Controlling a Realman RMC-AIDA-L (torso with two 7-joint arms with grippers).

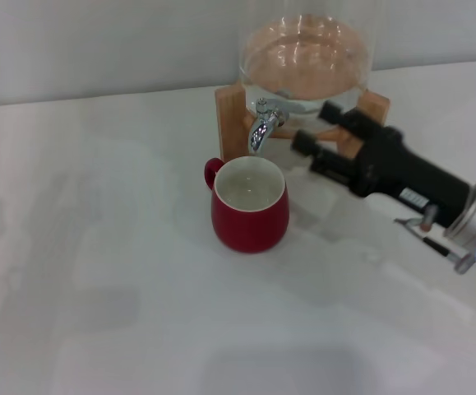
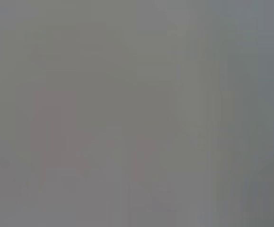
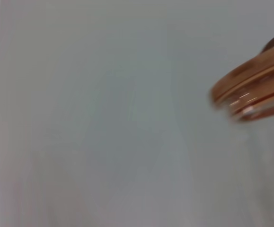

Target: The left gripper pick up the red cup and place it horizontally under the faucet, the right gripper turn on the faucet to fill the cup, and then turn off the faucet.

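The red cup [image 1: 250, 206] is sitting upright on the table [image 1: 98, 313], directly under the faucet [image 1: 263, 126] at its 12 o'clock (dispenser [image 1: 307, 62] behind); the right gripper [image 1: 318, 136] is hovering at the cup's 2 o'clock.

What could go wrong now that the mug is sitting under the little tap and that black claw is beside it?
The right gripper is open beside the faucet, with the wooden stand close by; a stray move might nudge the stand or the glass dispenser.

The red cup seems to hold liquid already and nothing grips it, so a knock could spill it.

If the faucet keeps running, the cup might overflow onto the table.
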